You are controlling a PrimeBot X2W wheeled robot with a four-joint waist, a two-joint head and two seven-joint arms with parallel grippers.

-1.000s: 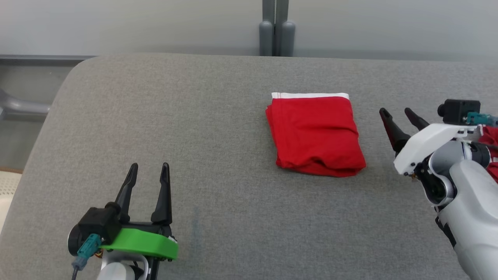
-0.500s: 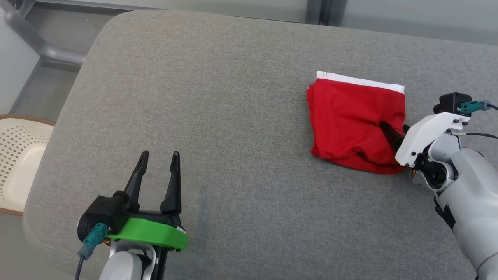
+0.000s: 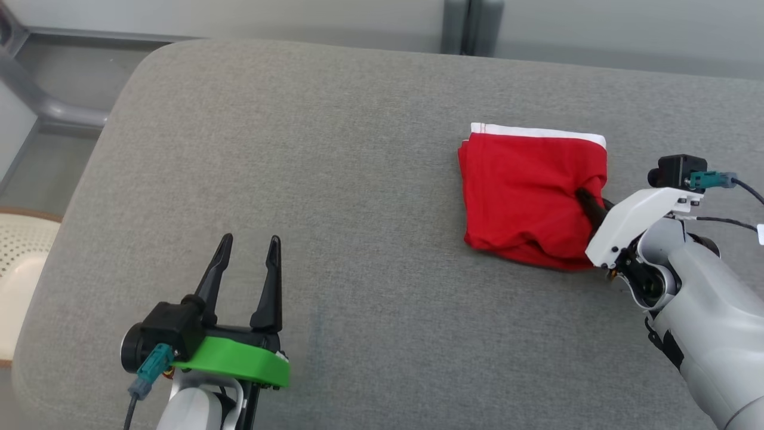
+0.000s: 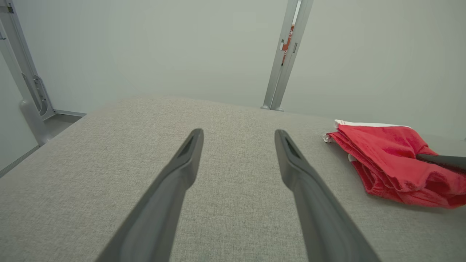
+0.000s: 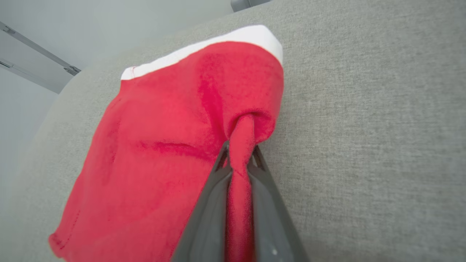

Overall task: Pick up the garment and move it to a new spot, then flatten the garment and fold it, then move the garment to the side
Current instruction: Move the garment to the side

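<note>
A folded red garment (image 3: 525, 194) with a white band along its far edge lies on the grey padded table (image 3: 334, 197), right of centre. My right gripper (image 3: 588, 200) is shut on the garment's right edge; the right wrist view shows a pinched ridge of red cloth (image 5: 238, 153) between the two fingers. The garment (image 4: 386, 160) lies at the right in the left wrist view too, with a right finger (image 4: 440, 160) on it. My left gripper (image 3: 248, 248) stands open over bare table at the lower left, nothing between its fingers (image 4: 182, 171).
A cream perforated basket (image 3: 15, 269) sits beyond the table's left edge. A grey post (image 3: 468, 27) rises behind the table's far edge, and a grey pipe (image 3: 36, 95) runs at the upper left. Bare grey padding spreads left of the garment.
My right gripper went from open beside the garment to shut on its right edge. The head camera turned, shifting the whole picture. The left gripper stays open.
</note>
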